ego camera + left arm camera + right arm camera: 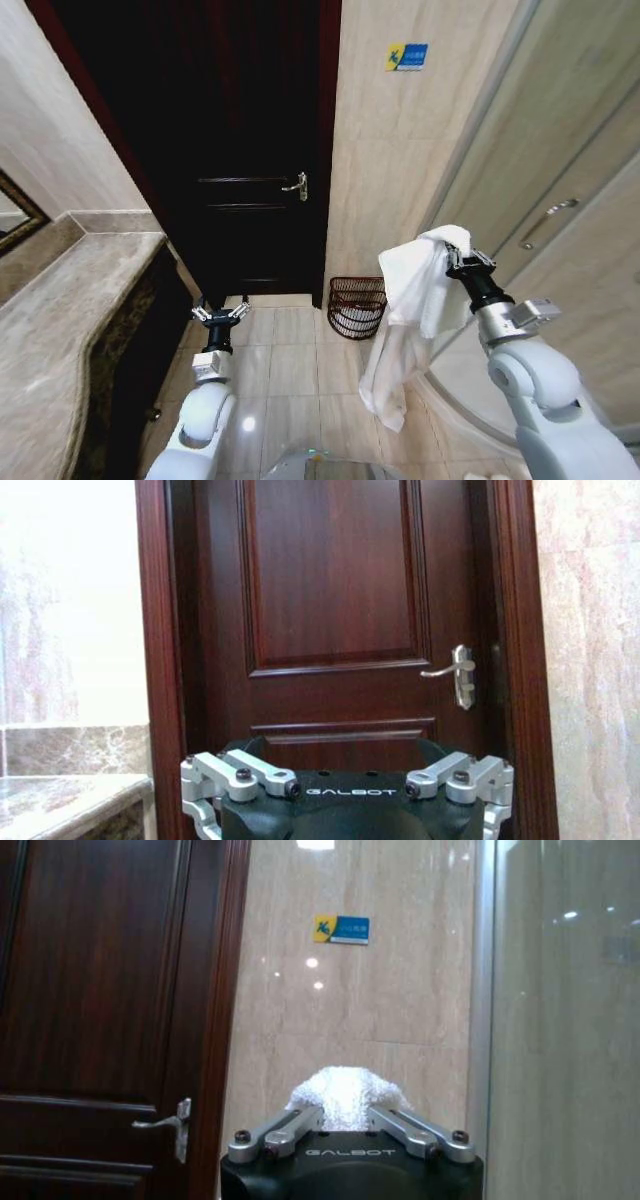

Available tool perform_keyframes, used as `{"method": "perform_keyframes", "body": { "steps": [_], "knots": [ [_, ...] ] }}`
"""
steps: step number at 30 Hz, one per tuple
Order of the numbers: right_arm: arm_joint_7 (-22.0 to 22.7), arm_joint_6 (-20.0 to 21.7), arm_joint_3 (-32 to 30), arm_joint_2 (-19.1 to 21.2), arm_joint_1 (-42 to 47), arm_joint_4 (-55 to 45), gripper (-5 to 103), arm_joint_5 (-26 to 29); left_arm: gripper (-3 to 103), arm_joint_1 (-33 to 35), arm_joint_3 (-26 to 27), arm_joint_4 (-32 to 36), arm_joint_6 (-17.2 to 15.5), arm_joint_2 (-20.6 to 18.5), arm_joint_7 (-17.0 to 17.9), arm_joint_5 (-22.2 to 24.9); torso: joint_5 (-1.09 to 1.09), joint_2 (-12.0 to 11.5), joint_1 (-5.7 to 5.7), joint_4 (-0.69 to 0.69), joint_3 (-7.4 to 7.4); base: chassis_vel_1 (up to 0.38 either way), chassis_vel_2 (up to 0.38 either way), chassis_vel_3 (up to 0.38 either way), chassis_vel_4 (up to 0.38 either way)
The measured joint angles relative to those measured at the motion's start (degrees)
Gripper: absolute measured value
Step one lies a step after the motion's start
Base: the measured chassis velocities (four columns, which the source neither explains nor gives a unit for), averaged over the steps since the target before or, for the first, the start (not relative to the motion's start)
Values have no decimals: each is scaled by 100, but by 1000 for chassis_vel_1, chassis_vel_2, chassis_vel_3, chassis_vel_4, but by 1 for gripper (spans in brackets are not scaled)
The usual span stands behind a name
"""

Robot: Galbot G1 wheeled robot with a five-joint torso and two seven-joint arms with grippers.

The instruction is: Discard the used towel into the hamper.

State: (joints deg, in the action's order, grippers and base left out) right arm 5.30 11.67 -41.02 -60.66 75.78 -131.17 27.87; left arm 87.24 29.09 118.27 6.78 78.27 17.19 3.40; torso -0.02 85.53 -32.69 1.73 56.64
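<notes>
One white terry-cloth towel [408, 320] hangs in long folds from the right end effector [462, 256], whose fingers are clamped on its bunched top. One reddish-brown open-weave wire hamper [356, 306] stands on the tiled floor [290, 370] against the wall, beside the dark wooden door [230, 140]. The left end effector [220, 314] is held low with its fingers spread wide, empty.

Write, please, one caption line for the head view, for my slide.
Right gripper holds a white towel up beside the hamper; left gripper waits open.

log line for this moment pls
phase: carrying | right gripper: shut on towel, held up | left gripper: open, idle, low | hamper: on floor by door
</notes>
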Motion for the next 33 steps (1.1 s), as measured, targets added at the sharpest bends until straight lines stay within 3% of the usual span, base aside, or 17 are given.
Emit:
{"method": "perform_keyframes", "body": {
  "steps": [13, 27, 33],
  "knots": [
    [133, -25, 11, -34, -5, 47, 6, 23, 100, 19, -5, -29, 14, -7, 2, 1, 3, 0, -2, 3, 0, 11, 217, -7, -201],
    [191, -73, -59, -40, -61, 50, 6, 117, 100, 126, -136, 27, -6, 16, 30, -13, 1, 2, 4, 0, -1, -10, -52, -3, 30],
    [230, 54, 11, -34, -371, 90, 6, 235, 100, 316, 27, -45, 279, -136, 18, 136, 2, 2, 1, 1, 0, 0, 0, 0, 0]
  ]
}}
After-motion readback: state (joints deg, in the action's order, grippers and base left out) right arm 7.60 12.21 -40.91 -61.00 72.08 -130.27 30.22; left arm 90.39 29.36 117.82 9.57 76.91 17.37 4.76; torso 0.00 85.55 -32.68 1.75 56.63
